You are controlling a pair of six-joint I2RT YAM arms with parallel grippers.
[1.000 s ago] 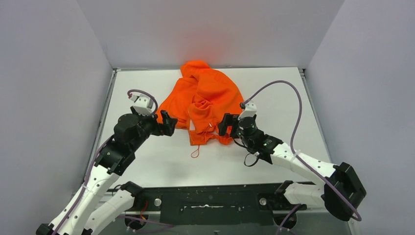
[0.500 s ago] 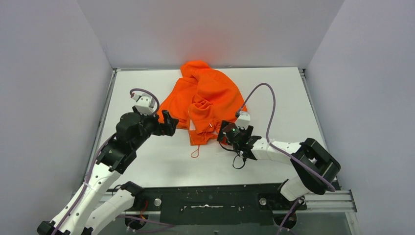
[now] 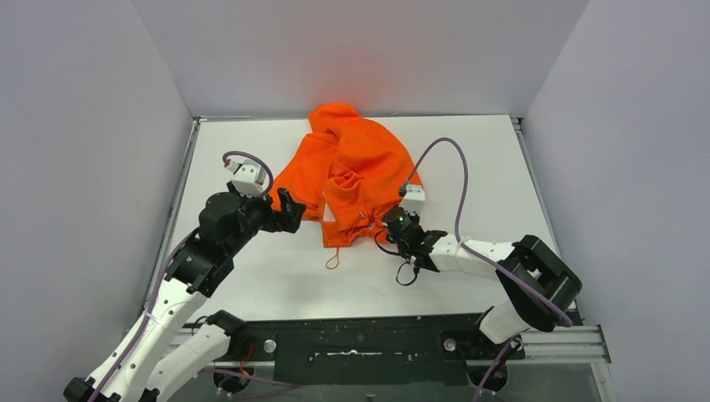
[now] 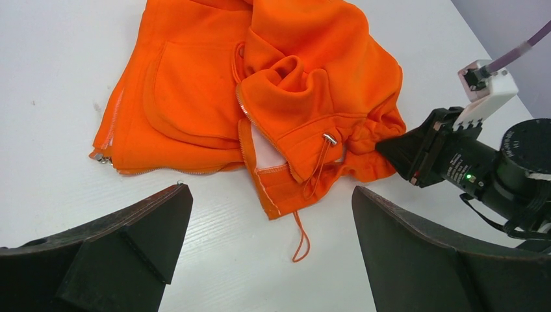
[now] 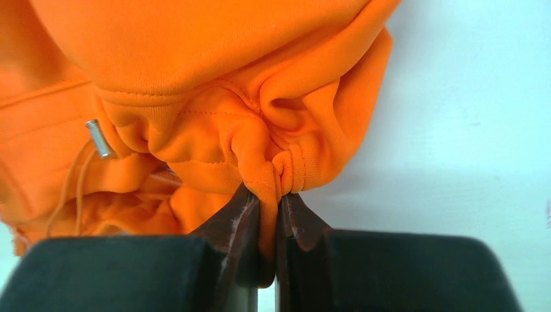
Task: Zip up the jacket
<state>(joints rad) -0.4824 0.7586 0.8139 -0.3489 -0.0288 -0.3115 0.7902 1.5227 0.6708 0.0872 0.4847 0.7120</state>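
Observation:
The orange jacket (image 3: 356, 159) lies crumpled at the back middle of the white table, with a pale pink lining (image 4: 266, 146) and light zipper teeth (image 4: 243, 107) showing at its open front. My right gripper (image 5: 268, 201) is shut on a bunched fold of the jacket's (image 5: 227, 65) near right edge; the fabric is pinched between both fingers. From above, the right gripper (image 3: 389, 219) sits at that edge. My left gripper (image 4: 269, 195) stands open, well above the table just left of the jacket (image 4: 195, 91), with nothing between its fingers. A thin orange cord loop (image 4: 300, 244) trails onto the table.
Grey walls close in the table (image 3: 251, 276) on the left, right and back. A black rail (image 3: 360, 343) runs along the near edge. The right arm's purple cable (image 3: 456, 180) arcs over the table to the right of the jacket.
My right gripper moved left and down to the jacket's near right edge and went from open to shut on the fabric. The left arm has hardly moved.

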